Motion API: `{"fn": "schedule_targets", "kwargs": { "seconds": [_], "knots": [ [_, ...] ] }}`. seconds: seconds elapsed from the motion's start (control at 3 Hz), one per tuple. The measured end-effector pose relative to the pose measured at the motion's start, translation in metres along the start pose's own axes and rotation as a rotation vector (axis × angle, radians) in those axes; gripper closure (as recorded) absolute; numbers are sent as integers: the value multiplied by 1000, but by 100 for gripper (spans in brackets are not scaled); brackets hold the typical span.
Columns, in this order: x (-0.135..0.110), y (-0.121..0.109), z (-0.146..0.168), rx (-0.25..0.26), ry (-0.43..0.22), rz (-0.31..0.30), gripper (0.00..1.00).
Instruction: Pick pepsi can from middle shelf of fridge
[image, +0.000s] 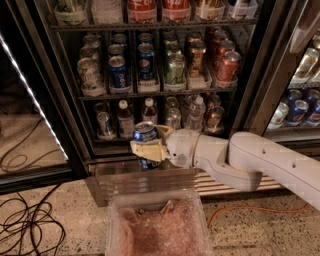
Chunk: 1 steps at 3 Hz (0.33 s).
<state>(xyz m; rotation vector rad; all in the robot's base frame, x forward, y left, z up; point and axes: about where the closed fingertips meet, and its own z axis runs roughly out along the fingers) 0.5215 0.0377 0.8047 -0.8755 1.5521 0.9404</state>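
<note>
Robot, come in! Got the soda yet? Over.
Hand shut on pepsi can, low before the fridge. Can off the middle shelf. Plastic bin right below.

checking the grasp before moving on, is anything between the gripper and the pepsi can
Nothing visible. The gripper has its jaws closed on the pepsi can itself, holding it upright in front of the fridge, below the middle shelf.

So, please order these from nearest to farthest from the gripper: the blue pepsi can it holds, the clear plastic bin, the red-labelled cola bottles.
1. The blue pepsi can, held in the gripper, centre of view.
2. The clear plastic bin, directly below, at the bottom edge.
3. The red-labelled cola bottles, far above, at the top edge.
</note>
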Motion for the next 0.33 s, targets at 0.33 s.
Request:
{"fn": "schedule_targets", "kwargs": {
  "seconds": [0.33],
  "knots": [
    [0,0,0,0,0,0,100]
  ]
}}
